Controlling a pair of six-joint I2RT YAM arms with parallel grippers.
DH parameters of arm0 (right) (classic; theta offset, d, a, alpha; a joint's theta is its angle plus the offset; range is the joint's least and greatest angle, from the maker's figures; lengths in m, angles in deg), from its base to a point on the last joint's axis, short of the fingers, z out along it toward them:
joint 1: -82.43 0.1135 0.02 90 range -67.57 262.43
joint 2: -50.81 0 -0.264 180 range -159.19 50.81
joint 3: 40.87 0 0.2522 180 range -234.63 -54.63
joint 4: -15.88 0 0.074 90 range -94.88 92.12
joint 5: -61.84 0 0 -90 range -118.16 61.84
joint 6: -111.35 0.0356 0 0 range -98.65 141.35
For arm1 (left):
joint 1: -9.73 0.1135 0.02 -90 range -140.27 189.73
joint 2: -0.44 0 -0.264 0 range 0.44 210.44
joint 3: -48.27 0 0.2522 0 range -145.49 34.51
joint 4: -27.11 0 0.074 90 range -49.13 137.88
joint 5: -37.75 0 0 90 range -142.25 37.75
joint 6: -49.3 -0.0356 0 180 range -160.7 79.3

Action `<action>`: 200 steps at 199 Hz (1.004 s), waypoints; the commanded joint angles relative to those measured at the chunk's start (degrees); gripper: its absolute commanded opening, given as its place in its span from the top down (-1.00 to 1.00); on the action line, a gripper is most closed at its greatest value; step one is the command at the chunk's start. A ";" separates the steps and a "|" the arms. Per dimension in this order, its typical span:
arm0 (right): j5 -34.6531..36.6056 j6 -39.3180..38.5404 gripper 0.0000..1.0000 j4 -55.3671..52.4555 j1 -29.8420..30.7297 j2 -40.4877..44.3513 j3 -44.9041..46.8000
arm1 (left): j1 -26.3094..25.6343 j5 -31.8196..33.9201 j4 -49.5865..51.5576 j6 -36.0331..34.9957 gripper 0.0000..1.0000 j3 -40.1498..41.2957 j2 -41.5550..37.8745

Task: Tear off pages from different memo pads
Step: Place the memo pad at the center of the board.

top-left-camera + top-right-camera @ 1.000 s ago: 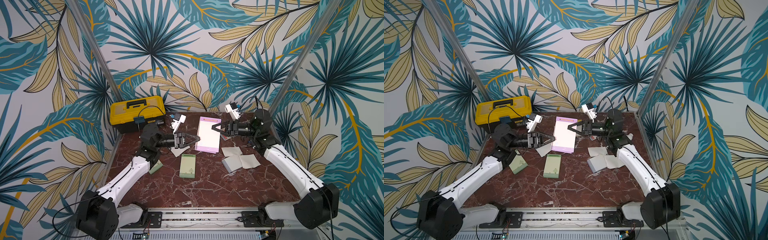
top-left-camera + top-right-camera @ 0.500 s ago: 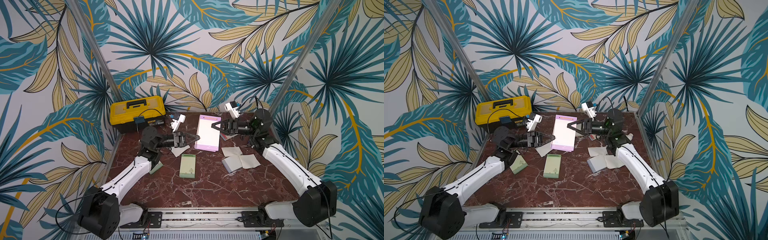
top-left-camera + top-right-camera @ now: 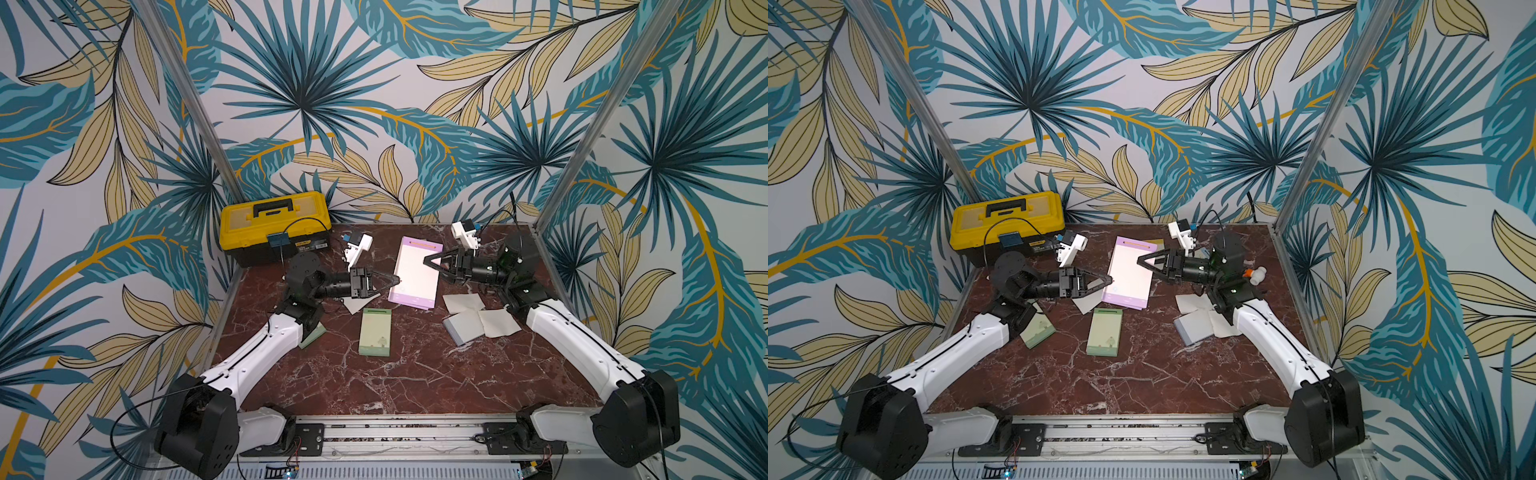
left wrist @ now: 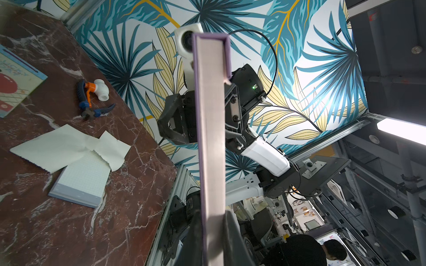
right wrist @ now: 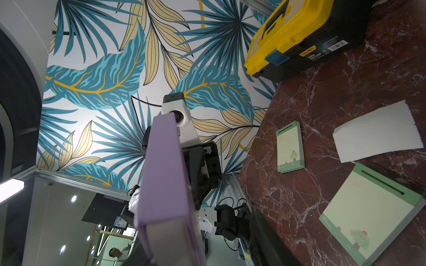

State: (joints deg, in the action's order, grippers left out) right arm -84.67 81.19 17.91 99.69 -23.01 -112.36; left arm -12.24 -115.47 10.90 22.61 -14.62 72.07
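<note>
A lilac memo pad (image 3: 415, 270) hangs tilted above the table between my two grippers, white face up. My left gripper (image 3: 397, 279) is shut on its left edge; the left wrist view shows the pad's paper side (image 4: 211, 138) pinched between the fingers. My right gripper (image 3: 426, 261) sits at the pad's right edge with its jaws open; one finger (image 5: 265, 232) stands apart from the pad's cover (image 5: 161, 175). Loose cream pages (image 3: 498, 323) lie by a blue-grey pad (image 3: 463, 330). A white page (image 3: 353, 305) lies under my left gripper.
A green pad (image 3: 375, 332) lies mid-table and another green pad (image 3: 1039, 330) under my left arm. An apple-printed pad (image 4: 16, 83) lies at the back right, near pliers and a white fitting (image 4: 92, 96). A yellow toolbox (image 3: 274, 226) stands at the back left.
My right gripper's jaws have opened at the lilac pad's edge. My left gripper has tightened slightly on the pad. The pad has hardly moved.
</note>
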 commanded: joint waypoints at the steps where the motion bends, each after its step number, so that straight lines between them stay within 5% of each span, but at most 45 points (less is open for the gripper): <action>1: 3.68 -2.10 -0.35 -4.82 0.15 2.72 2.66 | 0.11 2.46 4.72 -5.53 1.00 -1.46 -2.14; 73: 27.13 -18.89 -0.29 -43.22 0.06 9.54 5.00 | -0.63 17.90 43.00 -26.24 1.00 -7.14 3.12; 150: 32.77 -29.07 -0.28 -58.17 0.06 3.85 3.73 | -11.15 18.54 44.84 -23.56 1.00 -16.28 29.28; 200: 36.13 -39.95 -0.28 -62.32 0.23 -0.82 1.49 | -13.61 17.12 48.36 -23.28 1.00 -22.59 38.53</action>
State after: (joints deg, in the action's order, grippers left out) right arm -51.23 49.73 -40.62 99.69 -22.58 -109.85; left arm -25.38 -97.13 56.84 -0.36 -33.46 109.21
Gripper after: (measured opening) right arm 0.641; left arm 0.149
